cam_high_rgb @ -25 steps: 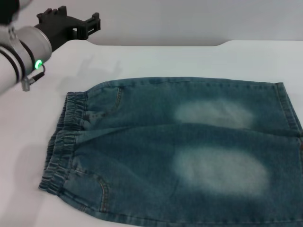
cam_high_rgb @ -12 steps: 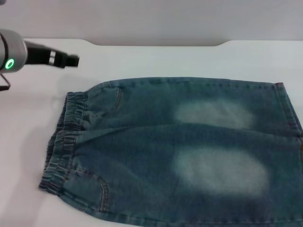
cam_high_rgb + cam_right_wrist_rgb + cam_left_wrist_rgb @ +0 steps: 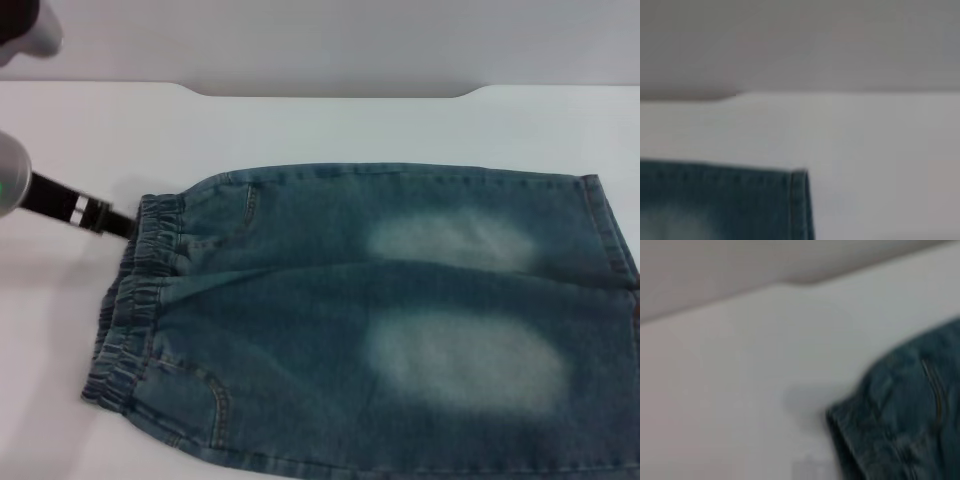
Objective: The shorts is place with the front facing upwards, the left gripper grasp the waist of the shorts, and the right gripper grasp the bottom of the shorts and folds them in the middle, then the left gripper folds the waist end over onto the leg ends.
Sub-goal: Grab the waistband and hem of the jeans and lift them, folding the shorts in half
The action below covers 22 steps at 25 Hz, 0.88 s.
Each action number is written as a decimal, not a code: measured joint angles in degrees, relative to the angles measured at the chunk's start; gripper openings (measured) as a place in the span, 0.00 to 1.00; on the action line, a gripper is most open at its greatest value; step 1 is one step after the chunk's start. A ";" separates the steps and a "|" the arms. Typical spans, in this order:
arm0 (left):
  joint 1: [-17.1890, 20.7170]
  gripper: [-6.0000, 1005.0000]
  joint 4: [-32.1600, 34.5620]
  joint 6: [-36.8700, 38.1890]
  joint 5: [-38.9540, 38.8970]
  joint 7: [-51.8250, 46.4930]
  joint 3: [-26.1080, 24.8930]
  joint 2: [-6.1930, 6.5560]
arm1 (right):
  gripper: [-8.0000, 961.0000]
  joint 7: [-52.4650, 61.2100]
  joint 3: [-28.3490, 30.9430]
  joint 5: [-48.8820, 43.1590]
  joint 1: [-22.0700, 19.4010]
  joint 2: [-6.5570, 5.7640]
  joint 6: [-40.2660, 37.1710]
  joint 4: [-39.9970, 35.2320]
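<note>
Denim shorts (image 3: pixel 370 320) lie flat and front-up on a white table (image 3: pixel 400 125), the waist of the shorts (image 3: pixel 135 300) toward the table's left edge and the bottom of the shorts (image 3: pixel 615 240) toward its right. The left gripper (image 3: pixel 115 222) reaches in from the left, its black tip at the far corner of the waistband, apparently touching the fabric, though whether its fingers are open or closed cannot be told. The right gripper itself is out of sight; its wrist camera looks onto the far hem corner.
</note>
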 joint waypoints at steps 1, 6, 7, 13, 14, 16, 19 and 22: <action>-0.24 0.83 -0.13 -1.19 0.12 -0.13 0.11 -0.02 | 0.75 0.23 -0.19 0.23 -0.22 0.02 1.07 0.03; -1.96 0.83 -0.52 -9.77 0.32 -2.32 2.57 -0.14 | 0.75 1.17 -0.32 0.27 -1.26 0.01 4.21 0.38; -2.12 0.83 -0.54 -10.52 0.33 -2.74 3.02 -0.12 | 0.75 1.33 -0.28 0.24 -1.42 0.00 4.49 0.51; -2.83 0.83 0.26 -15.25 0.30 -6.13 6.58 -0.30 | 0.75 1.60 -0.49 0.14 -2.58 0.01 4.02 -0.37; -3.00 0.83 0.51 -15.87 0.24 -6.64 7.09 -0.33 | 0.75 1.60 -0.63 0.13 -2.61 0.01 3.62 -0.83; -3.35 0.83 1.38 -16.94 0.15 -7.40 8.09 -0.36 | 0.75 1.57 -0.90 0.12 -2.43 0.01 3.07 -1.76; -3.47 0.83 3.41 -17.36 -0.07 -8.16 8.87 -0.40 | 0.75 1.15 -1.35 -0.03 -2.05 0.01 2.52 -2.90; -3.48 0.83 5.84 -16.77 -1.05 -8.62 9.57 -0.56 | 0.75 1.03 -2.21 -0.73 -1.94 -0.02 1.87 -3.36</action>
